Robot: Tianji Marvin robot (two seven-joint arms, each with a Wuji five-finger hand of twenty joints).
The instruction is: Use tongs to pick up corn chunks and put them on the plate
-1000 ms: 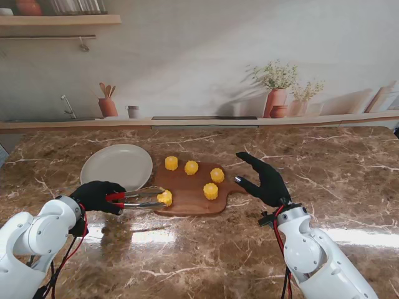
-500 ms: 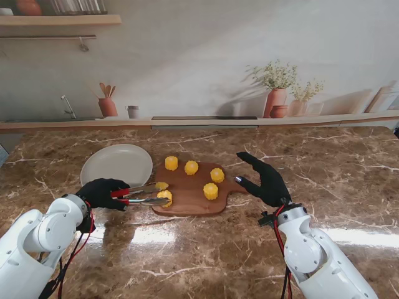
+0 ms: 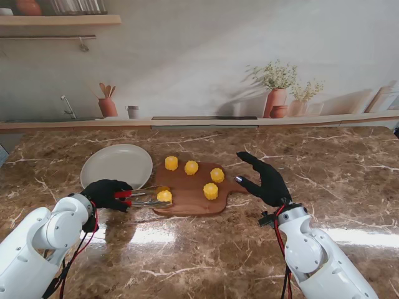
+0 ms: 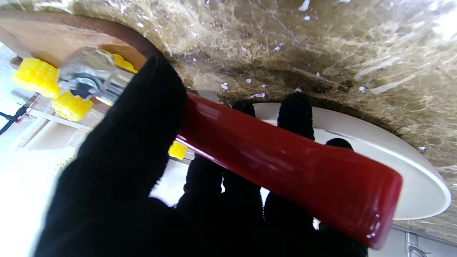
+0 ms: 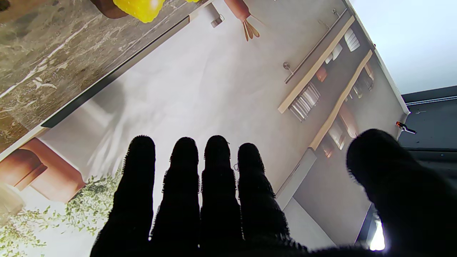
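My left hand [image 3: 105,193] in its black glove is shut on the red-handled tongs [image 3: 142,198], whose metal tips sit around the nearest corn chunk [image 3: 164,195] at the left end of the wooden board [image 3: 190,194]. The tongs' red handle [image 4: 285,164] fills the left wrist view, with the hand [image 4: 135,171] wrapped round it. Several more corn chunks [image 3: 191,167] lie on the board. The white plate [image 3: 116,165] stands just beyond my left hand. My right hand [image 3: 267,180] hovers open at the board's right end, fingers [image 5: 214,185] spread, holding nothing.
A marble counter [image 3: 324,187] stretches around the board. Along the far edge stand a utensil pot [image 3: 107,106], a small cup [image 3: 133,111] and potted plants [image 3: 276,93]. A shelf [image 3: 56,20] hangs on the back wall.
My left hand has moved a little toward the right. The tongs have stayed around the nearest corn chunk. The right hand has not moved.
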